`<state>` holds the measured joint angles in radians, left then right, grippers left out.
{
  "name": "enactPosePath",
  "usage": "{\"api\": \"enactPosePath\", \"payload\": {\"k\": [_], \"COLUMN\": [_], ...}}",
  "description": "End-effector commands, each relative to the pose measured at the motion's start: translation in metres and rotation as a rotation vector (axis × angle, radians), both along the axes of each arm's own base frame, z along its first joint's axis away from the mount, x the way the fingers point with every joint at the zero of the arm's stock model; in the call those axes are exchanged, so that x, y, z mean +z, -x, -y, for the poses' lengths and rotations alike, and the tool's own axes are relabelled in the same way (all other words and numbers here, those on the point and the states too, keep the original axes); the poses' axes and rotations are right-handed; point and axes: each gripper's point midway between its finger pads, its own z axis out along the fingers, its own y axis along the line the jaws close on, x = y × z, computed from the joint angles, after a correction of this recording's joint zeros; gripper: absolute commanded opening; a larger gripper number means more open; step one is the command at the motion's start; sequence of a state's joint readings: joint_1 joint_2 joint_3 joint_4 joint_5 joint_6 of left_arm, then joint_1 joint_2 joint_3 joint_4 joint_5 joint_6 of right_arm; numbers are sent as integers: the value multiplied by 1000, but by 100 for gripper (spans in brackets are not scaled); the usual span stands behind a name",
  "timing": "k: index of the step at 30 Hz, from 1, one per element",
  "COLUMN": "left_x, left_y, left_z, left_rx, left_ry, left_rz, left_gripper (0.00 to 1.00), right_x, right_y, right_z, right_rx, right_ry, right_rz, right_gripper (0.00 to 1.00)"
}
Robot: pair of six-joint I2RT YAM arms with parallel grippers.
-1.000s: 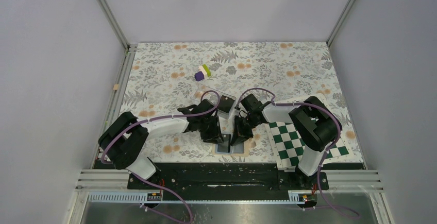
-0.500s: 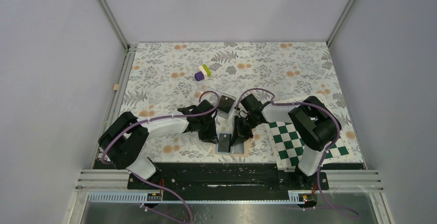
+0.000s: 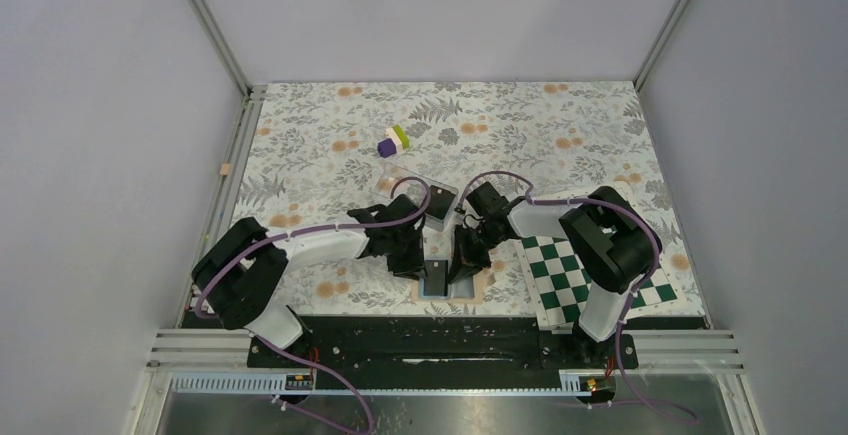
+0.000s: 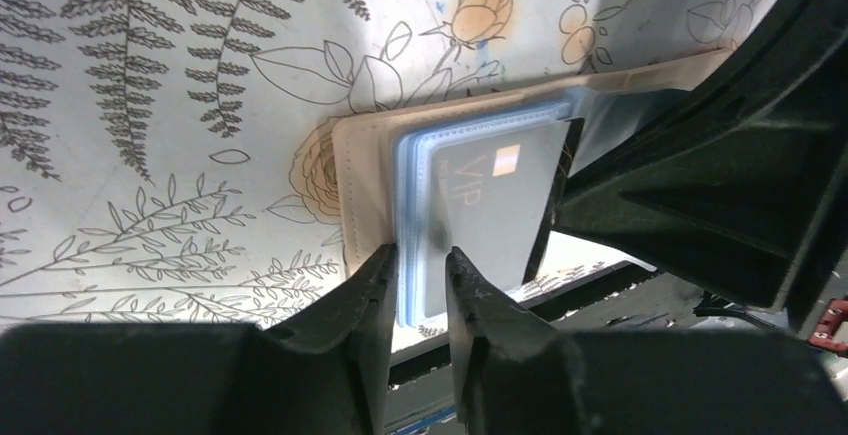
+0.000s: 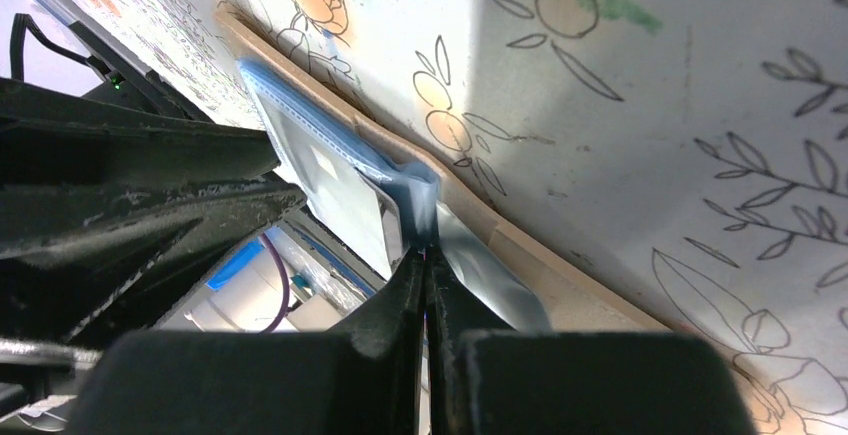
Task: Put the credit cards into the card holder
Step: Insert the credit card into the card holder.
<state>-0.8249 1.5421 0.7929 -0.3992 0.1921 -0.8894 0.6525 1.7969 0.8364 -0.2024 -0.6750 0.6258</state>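
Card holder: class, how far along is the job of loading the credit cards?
Done: the card holder lies open, with one VIP card among its blue sleeves. In hand: the right hand pinches a sleeve; the left hand sits at the card's near edge. Left: pushing it fully home. Another dark card is visible in the clear box behind the hands.

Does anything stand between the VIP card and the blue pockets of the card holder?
Nothing visible does. The card already lies partly among the blue sleeves of the card holder; the right tool pinches one of them.
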Motion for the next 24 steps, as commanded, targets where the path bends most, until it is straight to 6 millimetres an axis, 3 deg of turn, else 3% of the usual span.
{"api": "enactPosePath", "payload": {"k": [1,5,10,18,24], "left_x": [23,24,22,9,5], "left_y": [-14,-15,-14,-11,-9], "left_z": [6,-4,2,11,17], "left_rx": [-8,-20,-30,-41,-48], "left_ry": [-16,-99,-84,-54,-25], "left_rz": [89,113,105,72,60], "left_gripper": [26,25,15,17,13], "right_x": [-9,-9,-10,-10,-11], "right_y": [6,6,7,7,8], "right_z": [3,3,3,3,3], "right_rx": [31,31,33,34,35], "right_ry": [42,41,41,39,39], "right_rz": [-6,-7,-11,-15,-19], "right_gripper": [5,5,5,5,5]}}
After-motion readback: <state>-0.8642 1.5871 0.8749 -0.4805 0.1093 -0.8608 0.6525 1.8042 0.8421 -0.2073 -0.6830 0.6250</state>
